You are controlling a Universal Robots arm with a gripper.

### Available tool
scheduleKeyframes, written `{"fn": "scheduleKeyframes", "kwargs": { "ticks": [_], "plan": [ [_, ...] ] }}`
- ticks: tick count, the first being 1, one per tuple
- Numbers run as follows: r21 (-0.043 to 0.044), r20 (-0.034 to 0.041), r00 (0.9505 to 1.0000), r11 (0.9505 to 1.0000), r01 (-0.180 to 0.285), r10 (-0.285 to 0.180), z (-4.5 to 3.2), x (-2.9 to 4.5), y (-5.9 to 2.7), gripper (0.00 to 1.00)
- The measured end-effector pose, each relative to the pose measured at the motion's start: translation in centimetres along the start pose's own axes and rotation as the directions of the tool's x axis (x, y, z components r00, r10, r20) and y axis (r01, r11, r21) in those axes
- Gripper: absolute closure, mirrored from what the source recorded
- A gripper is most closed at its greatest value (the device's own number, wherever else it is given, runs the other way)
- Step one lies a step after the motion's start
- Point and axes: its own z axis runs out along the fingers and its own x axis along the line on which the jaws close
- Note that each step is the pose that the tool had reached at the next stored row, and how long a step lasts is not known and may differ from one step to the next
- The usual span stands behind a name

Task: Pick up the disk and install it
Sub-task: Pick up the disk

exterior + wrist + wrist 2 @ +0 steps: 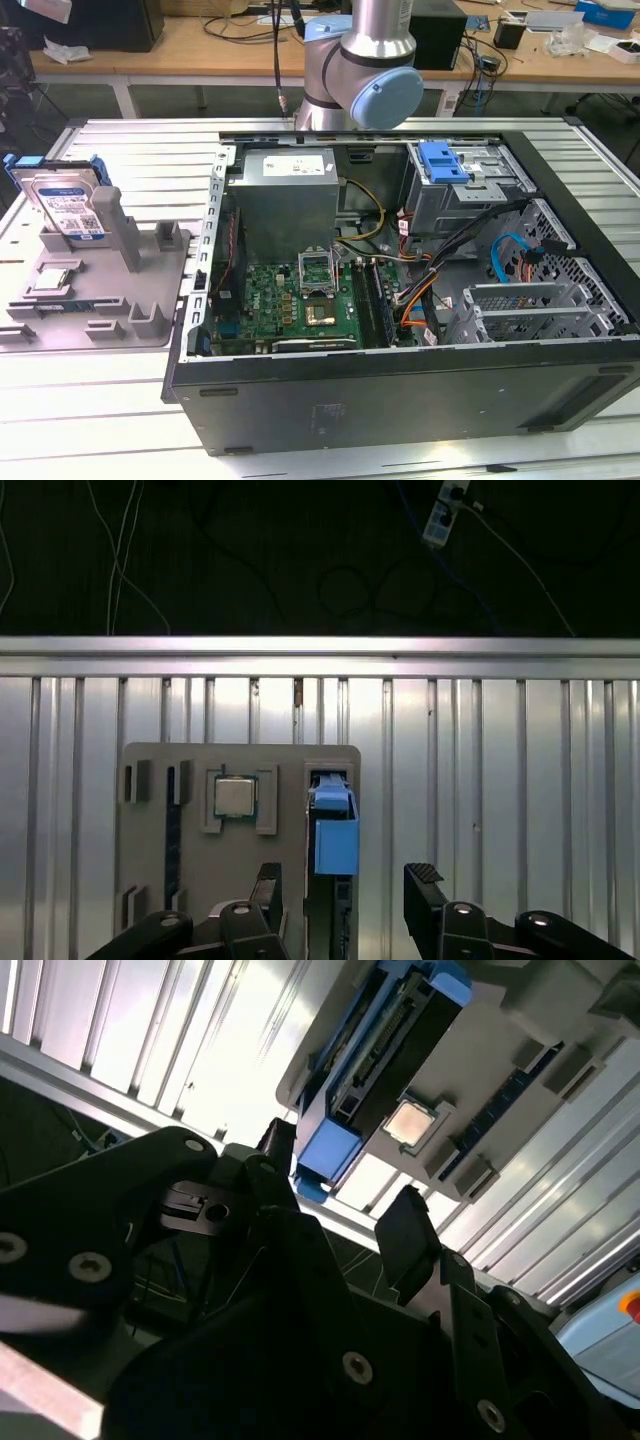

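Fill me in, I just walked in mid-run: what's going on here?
A robot arm is poised above the flat silver hard drive in its blue carrier frame, which stands on edge in a grey holder tray beside the open black computer case. Its jaws are open and empty, clear of the drive; it is not yet picked up.

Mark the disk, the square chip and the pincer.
the disk (pixel 66 205), exterior view, on its printed label.
the square chip (pixel 234 797), first wrist view, centre of its metal top.
the pincer (pixel 344 875), first wrist view, midway between its open fingertips.
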Motion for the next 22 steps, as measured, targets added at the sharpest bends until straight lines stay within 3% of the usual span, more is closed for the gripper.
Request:
{"fn": "scheduleKeyframes", "kwargs": {
  "ticks": [9, 11, 22],
  "plan": [
    [0.0, -0.0053, 1.0, 1.0, 0.0, 0.0, 0.77, -0.16, 0.11, 0.4],
    [-0.0001, -0.0064, 1.0, 1.0, 0.0, 0.0, 0.97, -0.21, 0.18, 0.49],
    [0.0005, -0.0089, 1.0, 1.0, -0.002, 0.002, 1.68, -0.2, 0.24, 0.49]
  ]
}}
